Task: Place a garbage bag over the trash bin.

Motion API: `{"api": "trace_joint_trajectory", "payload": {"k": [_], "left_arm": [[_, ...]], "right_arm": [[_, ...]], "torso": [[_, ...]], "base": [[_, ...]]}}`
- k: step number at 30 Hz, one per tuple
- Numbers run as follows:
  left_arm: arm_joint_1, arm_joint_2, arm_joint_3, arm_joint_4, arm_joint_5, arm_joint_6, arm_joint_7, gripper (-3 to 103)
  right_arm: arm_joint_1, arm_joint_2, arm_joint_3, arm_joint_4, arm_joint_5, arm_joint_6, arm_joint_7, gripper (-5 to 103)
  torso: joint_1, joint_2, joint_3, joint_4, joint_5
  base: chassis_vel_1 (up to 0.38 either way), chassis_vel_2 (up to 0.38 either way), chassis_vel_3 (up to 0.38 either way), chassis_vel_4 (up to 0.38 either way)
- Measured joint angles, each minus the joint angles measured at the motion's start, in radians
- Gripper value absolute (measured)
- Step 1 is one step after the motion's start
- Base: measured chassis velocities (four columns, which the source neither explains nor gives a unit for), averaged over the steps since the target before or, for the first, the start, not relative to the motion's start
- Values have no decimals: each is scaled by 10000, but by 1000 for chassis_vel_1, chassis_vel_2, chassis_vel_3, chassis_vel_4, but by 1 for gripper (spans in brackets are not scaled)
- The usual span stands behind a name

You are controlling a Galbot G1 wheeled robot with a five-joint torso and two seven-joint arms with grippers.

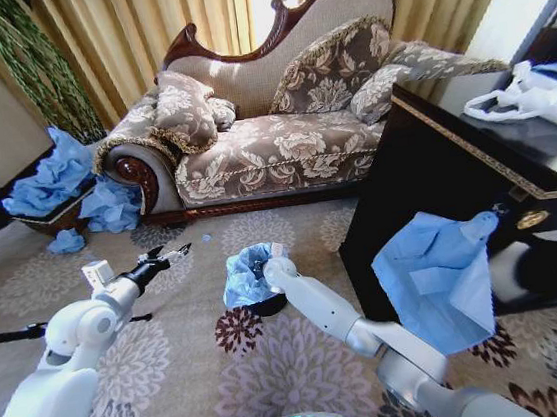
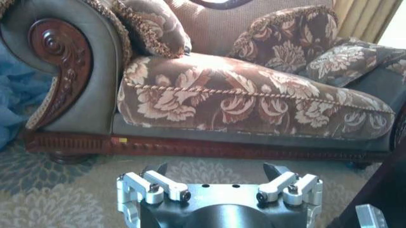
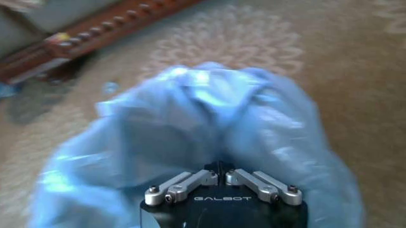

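Head view: right gripper (image 1: 270,262) pinching the garbage bag (image 1: 245,278) over the trash bin (image 1: 266,304) on the carpet (image 1: 291,232), left gripper (image 1: 175,250) spread, apart.

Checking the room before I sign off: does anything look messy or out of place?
Yes. Crumpled blue plastic is heaped on the floor left of the sofa, and a blue sheet droops off the dark cabinet. The garbage bag sits bunched over the trash bin, pinched by the right hand.

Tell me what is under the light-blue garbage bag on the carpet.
The garbage bag drapes over the black trash bin, whose base shows below. The right gripper pinches the bag; the bin's rim and inside are covered.
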Motion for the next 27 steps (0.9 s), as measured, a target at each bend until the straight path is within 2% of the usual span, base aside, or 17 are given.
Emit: {"api": "trace_joint_trajectory", "payload": {"k": [5, 13, 27], "left_arm": [[-99, -26, 40, 12, -16, -12, -41, 100], [-265, -117, 198, 65, -42, -20, -65, 100], [-510, -343, 558, 115, 2, -23, -137, 100]], "right_arm": [[158, -14, 360, -613, 18, -40, 193, 0], [56, -26, 88, -122, 230, -47, 588, 0], [122, -40, -38, 10, -79, 202, 379, 0]], "torso": [[0, 0, 0, 2, 0], [0, 0, 0, 5, 1], [-1, 0, -1, 2, -1]], "base": [[0, 0, 0, 0], [0, 0, 0, 0], [0, 0, 0, 0]]}}
